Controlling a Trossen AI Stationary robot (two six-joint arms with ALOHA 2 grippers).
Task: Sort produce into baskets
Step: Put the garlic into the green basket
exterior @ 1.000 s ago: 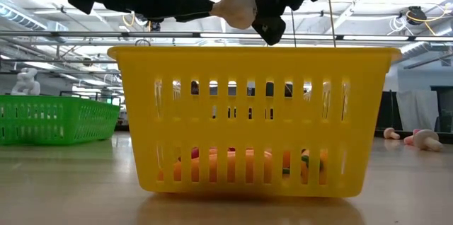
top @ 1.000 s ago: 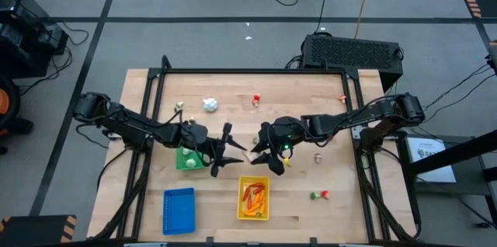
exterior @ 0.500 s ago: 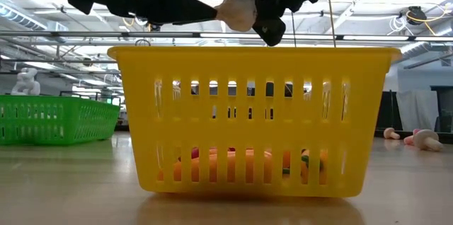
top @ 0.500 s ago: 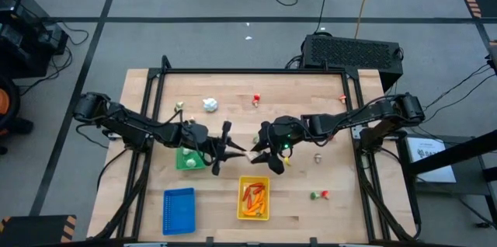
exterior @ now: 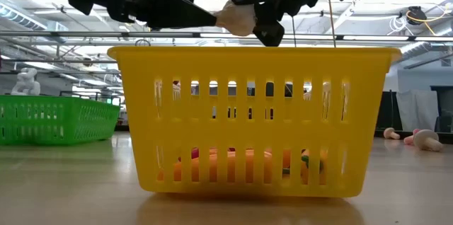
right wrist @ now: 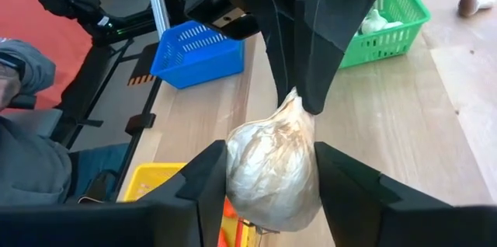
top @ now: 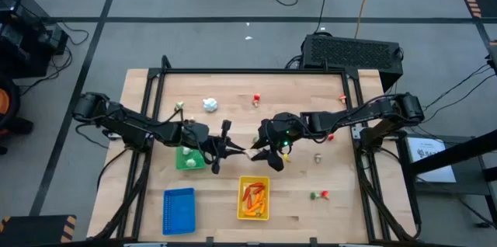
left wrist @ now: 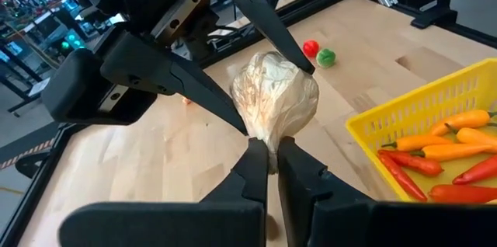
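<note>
A white papery bulb [right wrist: 272, 171] of the produce hangs in the air between my two grippers. It is above the table, just beyond the far rim of the yellow basket [top: 254, 197]. My left gripper [left wrist: 272, 154] comes from the table's left and is shut on the bulb's pointed tip. My right gripper [right wrist: 272, 181] comes from the right and is shut on its round body. Carrots and red peppers [left wrist: 435, 150] lie in the yellow basket. The green basket [top: 188, 158] stands under my left arm and the blue basket [top: 178, 210] at the near left. My left gripper pinches the bulb's narrow stem tip [left wrist: 271, 137] between its two fingertips, coming nearly level from the table's left. My right gripper holds the bulb's round body [right wrist: 237, 165] between its two fingers [right wrist: 210, 181], one on each side, slanting down from the table's right. The bulb is lifted clear, its tip toward the left gripper.
Loose produce lies on the table: a white bulb [top: 210, 105] and a small red piece [top: 255, 99] at the far side, a mushroom [top: 318, 156] at the right, red and green pieces [top: 318, 195] at the near right. A black box [top: 353, 49] stands beyond the far edge.
My left gripper has shut its fingers on the bulb's stem tip, staying in place. My right gripper has kept its hold on the bulb, which stays lifted where it was.
</note>
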